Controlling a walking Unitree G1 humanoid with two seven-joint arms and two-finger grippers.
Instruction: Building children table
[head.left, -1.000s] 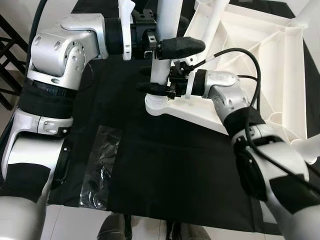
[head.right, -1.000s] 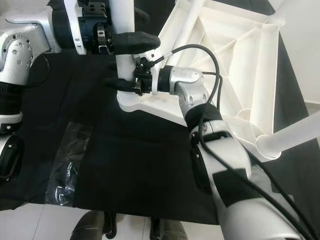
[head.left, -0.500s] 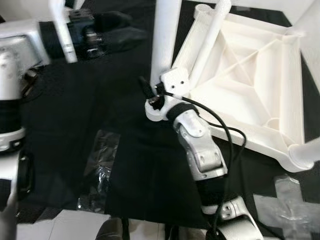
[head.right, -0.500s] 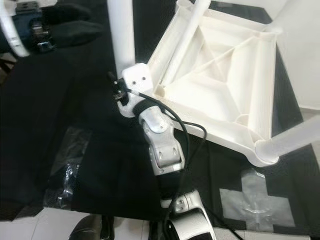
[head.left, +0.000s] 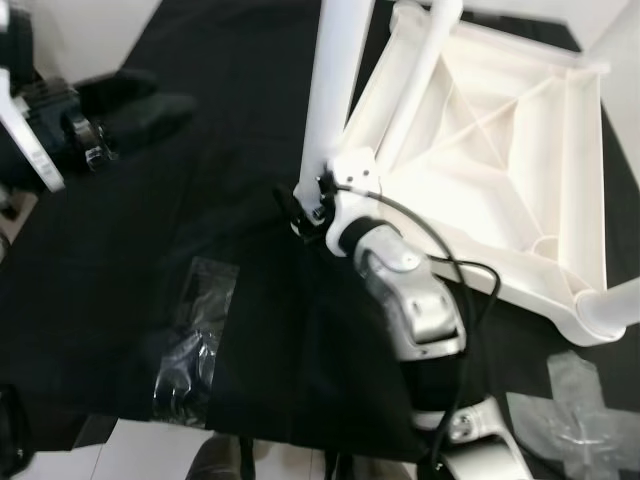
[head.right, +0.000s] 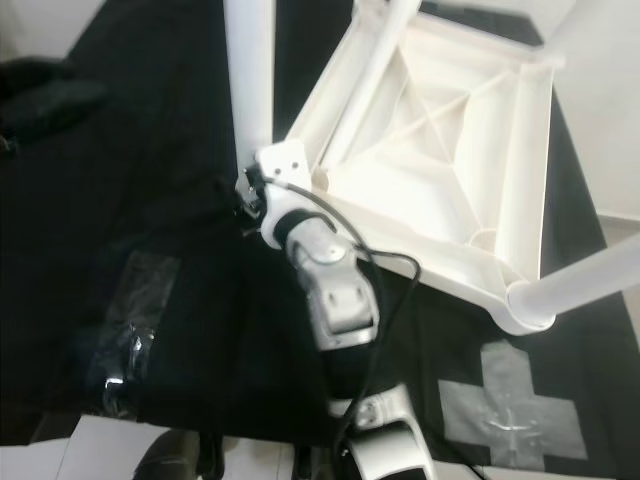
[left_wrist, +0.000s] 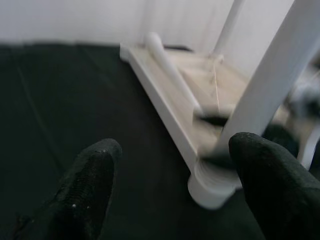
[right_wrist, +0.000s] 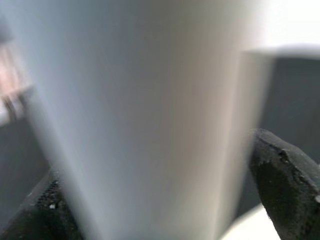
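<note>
One upturned white table (head.left: 520, 170) on black cloth (head.left: 200, 200), centre-right. Right gripper (head.left: 305, 205) open around one upright leg (head.left: 338, 90). Left gripper (head.left: 120, 105), upper left, spread, holding nothing.

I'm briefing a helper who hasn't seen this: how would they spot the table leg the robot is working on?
Find the white upside-down table lying on the black cloth. At its corner nearest the robot, one white leg stands upright in its socket. Unlike the others, the right gripper is at its base.
</note>
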